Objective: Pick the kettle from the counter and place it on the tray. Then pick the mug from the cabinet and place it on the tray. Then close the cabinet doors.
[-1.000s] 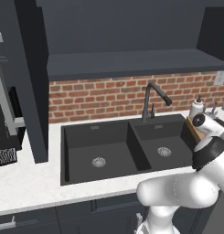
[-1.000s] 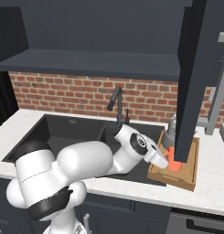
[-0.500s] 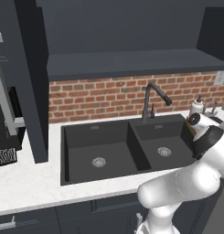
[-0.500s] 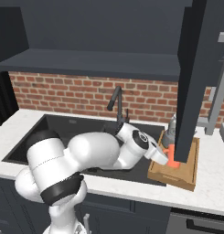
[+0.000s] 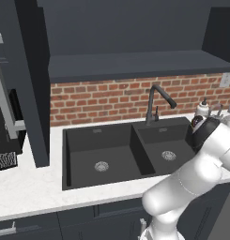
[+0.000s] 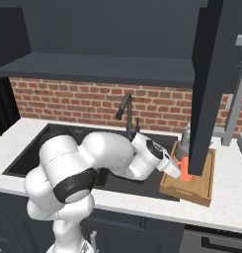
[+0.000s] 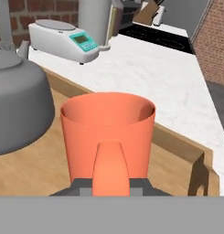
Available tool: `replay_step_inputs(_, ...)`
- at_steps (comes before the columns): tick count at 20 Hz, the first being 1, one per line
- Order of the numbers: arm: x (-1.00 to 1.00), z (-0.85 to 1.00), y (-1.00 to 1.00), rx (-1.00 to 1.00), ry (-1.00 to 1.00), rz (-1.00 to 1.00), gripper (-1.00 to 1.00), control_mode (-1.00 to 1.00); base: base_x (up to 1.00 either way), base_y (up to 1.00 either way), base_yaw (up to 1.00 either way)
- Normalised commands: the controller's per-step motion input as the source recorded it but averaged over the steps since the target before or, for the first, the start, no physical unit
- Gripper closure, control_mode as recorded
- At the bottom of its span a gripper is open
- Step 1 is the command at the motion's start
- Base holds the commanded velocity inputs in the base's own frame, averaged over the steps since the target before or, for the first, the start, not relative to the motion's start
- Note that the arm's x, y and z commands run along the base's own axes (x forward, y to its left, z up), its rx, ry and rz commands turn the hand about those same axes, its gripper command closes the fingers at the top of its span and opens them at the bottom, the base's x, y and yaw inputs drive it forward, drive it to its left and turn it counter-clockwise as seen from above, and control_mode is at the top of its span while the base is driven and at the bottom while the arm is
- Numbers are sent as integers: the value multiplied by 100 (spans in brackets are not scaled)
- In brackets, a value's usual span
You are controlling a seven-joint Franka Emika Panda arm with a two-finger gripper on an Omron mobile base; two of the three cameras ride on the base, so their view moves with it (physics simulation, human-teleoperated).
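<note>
Fingers [image 7: 111,187] apparently clamped on orange mug's [image 7: 108,132] handle, over tray [image 7: 177,153], beside kettle [image 7: 17,107].

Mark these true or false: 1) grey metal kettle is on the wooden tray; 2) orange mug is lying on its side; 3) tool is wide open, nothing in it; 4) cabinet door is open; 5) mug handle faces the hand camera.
1) True: the squat grey metal kettle sits on the light-brown wooden tray.
2) False: the small orange cylindrical mug is upright, mouth up.
3) False: the tool is shut on the mug's handle.
4) True: the dark charcoal-blue cabinet door stands swung out over the tray.
5) True: the loop handle points straight at the hand view.
</note>
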Motion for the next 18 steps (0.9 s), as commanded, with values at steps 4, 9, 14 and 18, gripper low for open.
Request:
replay_step_inputs(4, 20, -16, -12, 2, -2, 1, 100, -100, 0, 0, 0)
replay_step_inputs(9, 14, -12, -19, 0, -5, 1, 100, -100, 0, 0, 0)
replay_step_inputs(14, 3, -20, -24, 0, -7, 0, 100, -100, 0, 0, 0)
replay_step_inputs(18, 1, -25, -16, 0, -4, 0, 100, -100, 0, 0, 0)
